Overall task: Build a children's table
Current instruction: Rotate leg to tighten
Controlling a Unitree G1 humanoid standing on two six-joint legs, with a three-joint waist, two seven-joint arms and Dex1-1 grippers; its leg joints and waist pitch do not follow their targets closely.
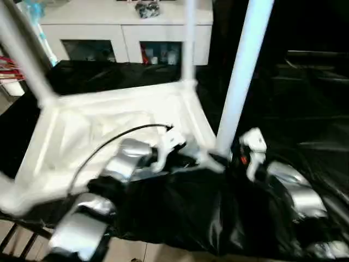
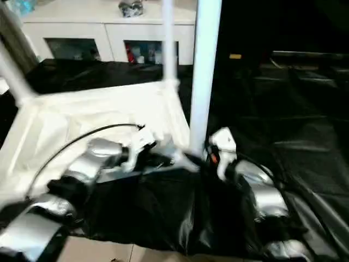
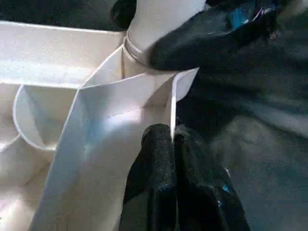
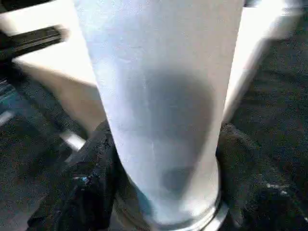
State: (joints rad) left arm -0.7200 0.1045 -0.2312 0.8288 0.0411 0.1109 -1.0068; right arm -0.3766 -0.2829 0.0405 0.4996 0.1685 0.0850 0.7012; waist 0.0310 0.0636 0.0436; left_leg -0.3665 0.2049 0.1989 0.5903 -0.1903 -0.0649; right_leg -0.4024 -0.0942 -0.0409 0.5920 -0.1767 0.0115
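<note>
Both tools sat at the near right corner of the upturned table top (image 1: 103,136). Left tool (image 3: 172,144) was clenched tight, its two black fingers (image 3: 156,163) pressed together on the thin edge of the top's side wall, right by the corner. Right tool (image 4: 163,192) had its fingers (image 4: 91,178) spread either side of the near right leg (image 1: 242,76), low down by the collar where that leg met its corner socket; each finger lay against the tube, so it was grasping the leg at its base.

That leg stood upright, rising out of the head views at the top. The table top lay upside down on the black-draped worktop (image 1: 305,125), ribbed underside facing up, stretching away from the tools toward the robot's left. A second leg (image 1: 188,38) stood upright in the far right corner, and another leg (image 1: 24,54) rose at a tilt from the far left corner. In the left wrist view the right tool showed as a dark shape against the base of the near right leg, just beyond the corner where the left tool pinched.

Behind the worktop stood a white cabinet (image 1: 125,27) with glass-fronted compartments.
</note>
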